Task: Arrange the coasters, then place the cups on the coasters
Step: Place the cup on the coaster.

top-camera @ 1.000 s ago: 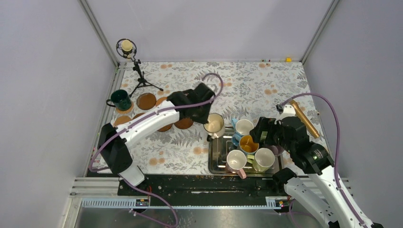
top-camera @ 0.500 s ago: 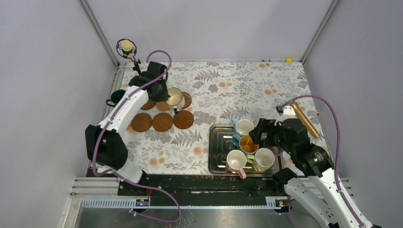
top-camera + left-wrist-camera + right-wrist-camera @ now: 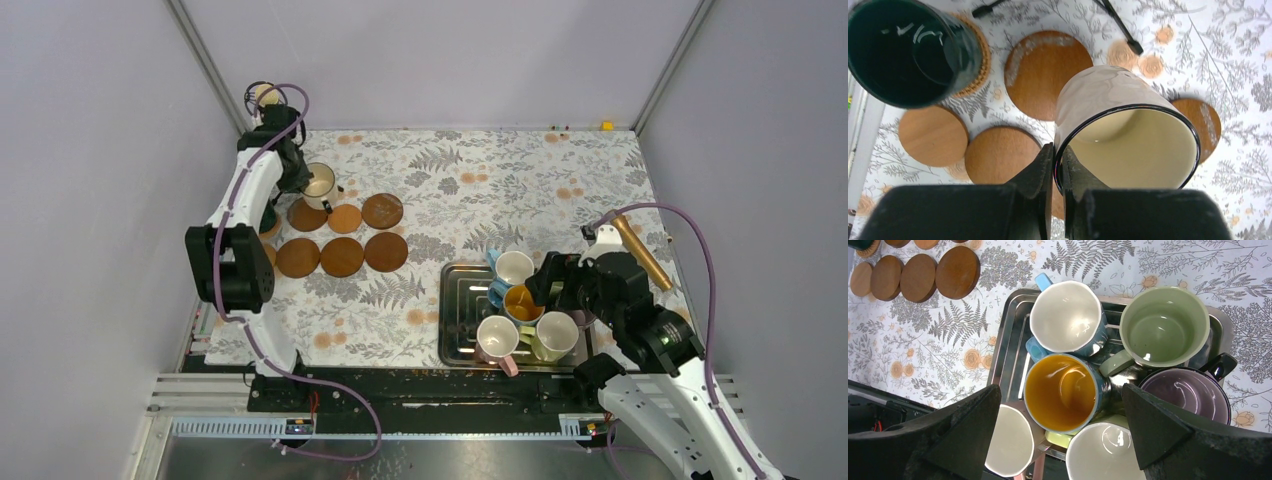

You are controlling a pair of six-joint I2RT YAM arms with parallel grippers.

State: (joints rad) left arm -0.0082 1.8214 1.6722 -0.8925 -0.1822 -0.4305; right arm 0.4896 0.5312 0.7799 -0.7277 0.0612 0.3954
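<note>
- Steel tray, near right: remaining cups crowded in it, none on coasters yet.
- Right gripper hovers over them, fingers wide apart, holding nothing.
- Left gripper is clamped on the rim of the beige cup, held tilted at far left above the coasters.
- Step, as I judge it: placing the second cup; dark green cup sits on its own coaster.
- Next: level it, lower onto bare coaster, release.

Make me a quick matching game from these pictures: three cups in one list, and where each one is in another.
Cups:
1. beige cup
2. dark green cup
3. orange-lined cup

Places:
a. in the steel tray
b. pinched at its rim by the left hand
c. standing on a coaster

Pairs: 1-b, 2-c, 3-a.
</note>
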